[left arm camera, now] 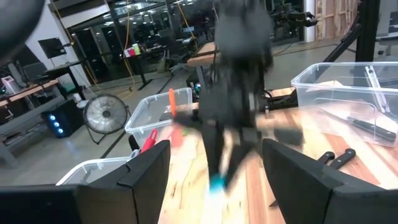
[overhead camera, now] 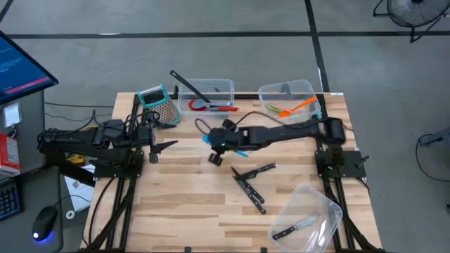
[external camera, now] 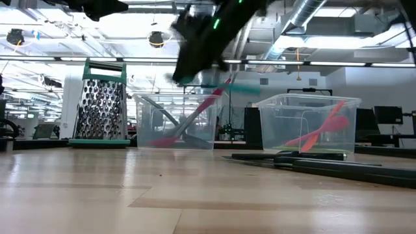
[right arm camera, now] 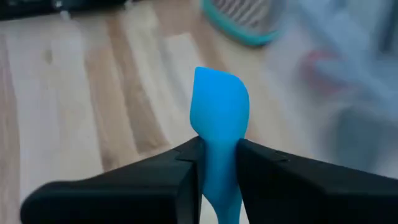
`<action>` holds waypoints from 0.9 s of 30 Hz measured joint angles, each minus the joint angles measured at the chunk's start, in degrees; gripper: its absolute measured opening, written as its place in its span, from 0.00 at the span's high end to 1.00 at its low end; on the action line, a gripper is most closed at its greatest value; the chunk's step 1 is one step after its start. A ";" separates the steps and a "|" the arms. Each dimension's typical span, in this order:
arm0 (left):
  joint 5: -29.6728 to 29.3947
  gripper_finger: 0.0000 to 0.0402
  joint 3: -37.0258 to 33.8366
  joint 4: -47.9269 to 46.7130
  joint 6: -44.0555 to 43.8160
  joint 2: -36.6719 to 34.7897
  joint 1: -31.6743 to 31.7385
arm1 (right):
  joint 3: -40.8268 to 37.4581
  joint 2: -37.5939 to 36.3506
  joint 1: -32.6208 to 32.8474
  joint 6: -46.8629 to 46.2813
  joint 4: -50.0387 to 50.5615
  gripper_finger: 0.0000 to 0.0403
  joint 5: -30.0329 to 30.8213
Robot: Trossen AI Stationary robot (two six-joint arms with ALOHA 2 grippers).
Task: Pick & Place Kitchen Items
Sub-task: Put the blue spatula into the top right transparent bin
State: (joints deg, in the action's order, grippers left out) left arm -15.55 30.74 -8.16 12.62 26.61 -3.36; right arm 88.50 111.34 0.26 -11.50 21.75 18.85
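Note:
My right gripper (overhead camera: 211, 140) hangs over the middle of the table, shut on a blue spatula (right arm camera: 219, 102). The spatula's head sticks out past the fingertips. In the low view the gripper (external camera: 195, 58) is high above the tabletop, and the blue handle (external camera: 242, 88) trails behind it. My left gripper (overhead camera: 165, 145) is open and empty at the table's left, near the teal-framed grater (overhead camera: 158, 105). Its fingers (left arm camera: 149, 168) point toward the right arm. Several black-handled knives (overhead camera: 252, 184) lie on the table near the middle. My right gripper pinches the blue spatula between its two fingers at the neck (right arm camera: 219, 155), just behind the head. The fingers come from the table's right side and lie along the spatula. The spatula is lifted clear of the table, with its handle (overhead camera: 242, 151) running back under the gripper.
A clear bin (overhead camera: 205, 95) at the far middle holds a red-headed spatula and a black ladle. A clear bin (overhead camera: 288, 98) at the far right holds orange and green utensils. A tilted clear bin (overhead camera: 307, 218) at the near right holds a knife.

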 joint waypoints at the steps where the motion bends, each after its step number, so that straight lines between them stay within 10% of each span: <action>1: 0.00 0.41 0.00 -0.01 -0.01 0.00 0.00 | 0.01 -2.43 -0.13 1.07 2.55 0.86 1.67; 12: 0.04 0.41 0.00 0.02 0.00 0.00 0.00 | 0.20 -21.58 -12.40 7.09 27.63 0.86 13.21; 27: -3.54 0.41 0.00 0.07 0.01 0.00 0.00 | 0.18 -16.26 -32.69 24.82 46.60 0.87 5.51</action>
State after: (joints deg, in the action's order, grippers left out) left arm -19.09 30.74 -8.10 12.64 26.61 -3.36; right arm 88.68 95.08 -32.42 13.32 68.36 24.36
